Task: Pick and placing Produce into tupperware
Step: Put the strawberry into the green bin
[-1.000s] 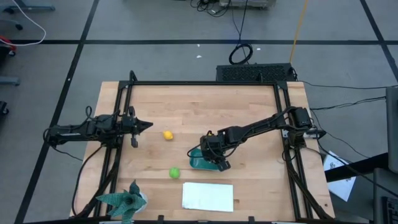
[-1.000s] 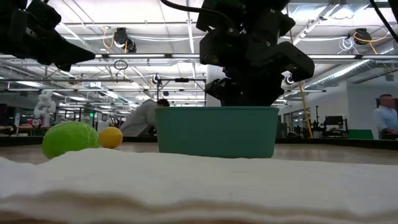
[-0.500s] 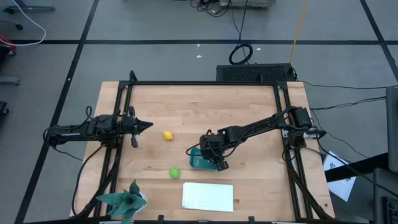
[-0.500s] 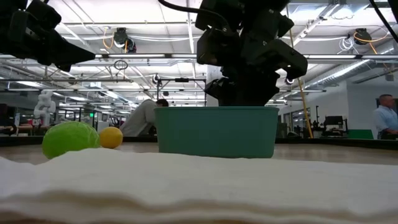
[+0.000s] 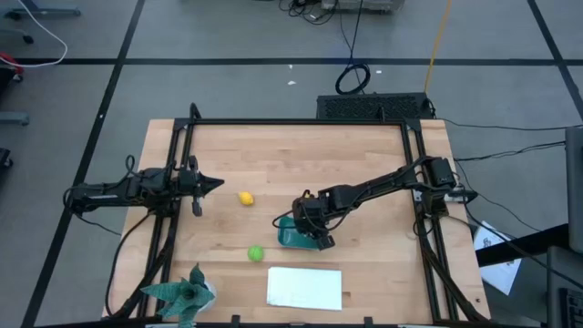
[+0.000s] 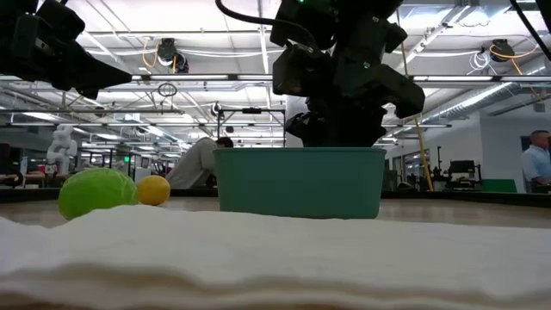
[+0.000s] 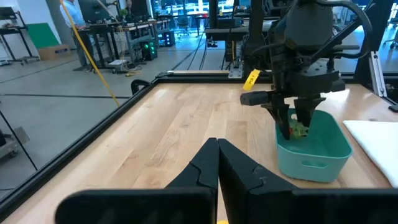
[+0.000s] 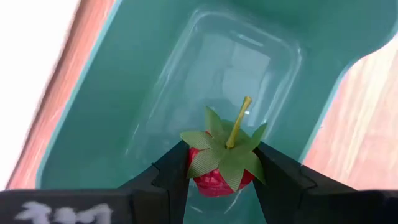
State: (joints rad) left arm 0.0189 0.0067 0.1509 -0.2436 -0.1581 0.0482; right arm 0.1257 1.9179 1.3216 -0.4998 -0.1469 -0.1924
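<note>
You've got one strawberry (image 8: 219, 163) pinched in the right gripper (image 8: 219, 171) over the tub (image 5: 290, 235); one lemon (image 5: 246, 198), one lime (image 5: 256, 253) beside it; left gripper (image 5: 214, 183) shut empty

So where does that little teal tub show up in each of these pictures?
High view: the teal tub sits a little right of the table's middle, partly under the right gripper.
Low view: centre, its side wall facing the camera.
Left wrist view: at the right.
Right wrist view: fills the picture, seen from above.
Shared landmark: the right gripper over it, holding the red fruit.
</note>
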